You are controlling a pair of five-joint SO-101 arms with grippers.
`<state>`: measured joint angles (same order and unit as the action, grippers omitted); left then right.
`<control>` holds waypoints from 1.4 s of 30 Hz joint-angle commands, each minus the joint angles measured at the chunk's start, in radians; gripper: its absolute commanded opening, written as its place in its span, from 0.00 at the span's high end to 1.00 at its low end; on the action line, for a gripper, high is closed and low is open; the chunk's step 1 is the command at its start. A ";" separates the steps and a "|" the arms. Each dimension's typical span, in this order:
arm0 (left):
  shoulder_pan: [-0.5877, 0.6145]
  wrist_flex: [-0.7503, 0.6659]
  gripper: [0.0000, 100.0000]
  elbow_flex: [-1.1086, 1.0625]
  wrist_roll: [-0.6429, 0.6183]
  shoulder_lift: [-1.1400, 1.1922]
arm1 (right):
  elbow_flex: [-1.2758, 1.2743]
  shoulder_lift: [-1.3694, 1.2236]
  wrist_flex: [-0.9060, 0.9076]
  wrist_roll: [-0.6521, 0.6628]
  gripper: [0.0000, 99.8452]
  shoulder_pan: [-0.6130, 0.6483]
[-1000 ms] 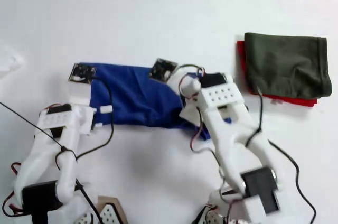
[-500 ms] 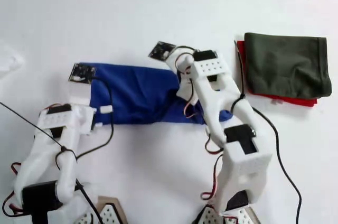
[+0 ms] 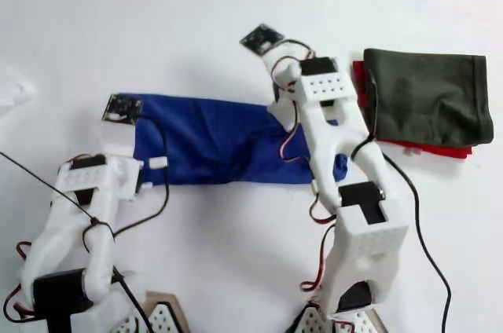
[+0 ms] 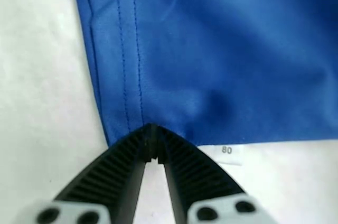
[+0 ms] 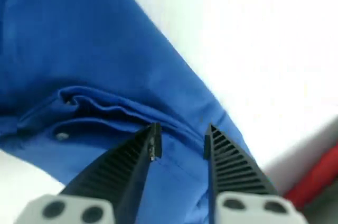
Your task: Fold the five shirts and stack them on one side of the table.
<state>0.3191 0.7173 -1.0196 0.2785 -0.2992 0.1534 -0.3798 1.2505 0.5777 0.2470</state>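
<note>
Folded blue fabric shirt (image 3: 212, 140) sits central on the white counter (image 3: 157, 34), left jaws pinching its hem, right jaws open over the bunched end: bite shallow and you'll snag one layer, undoing the fold.

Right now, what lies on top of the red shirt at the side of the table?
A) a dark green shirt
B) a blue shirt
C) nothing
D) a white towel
A: the folded dark green shirt covers most of the red shirt, whose edges peek out beneath it.
</note>
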 commanded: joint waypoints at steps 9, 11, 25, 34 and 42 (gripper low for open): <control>0.006 -0.015 0.97 0.001 -0.009 -0.015 | 0.048 0.127 0.272 -0.018 0.98 0.030; 0.006 -0.015 0.97 0.001 -0.009 -0.015 | 0.048 0.127 0.265 -0.020 0.98 0.044; 0.006 -0.015 0.97 0.001 -0.009 -0.015 | -0.006 -0.048 0.018 -0.094 0.98 0.143; 0.006 -0.015 0.97 -0.001 -0.009 -0.015 | -0.006 -0.048 -0.145 -0.189 0.98 0.156; 0.006 -0.009 0.97 -0.001 -0.008 -0.021 | 0.031 0.142 0.038 -0.189 0.98 0.079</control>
<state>0.3191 0.7173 -1.0196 0.2785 -0.2992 0.1427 -0.3798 1.2198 0.3966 0.3698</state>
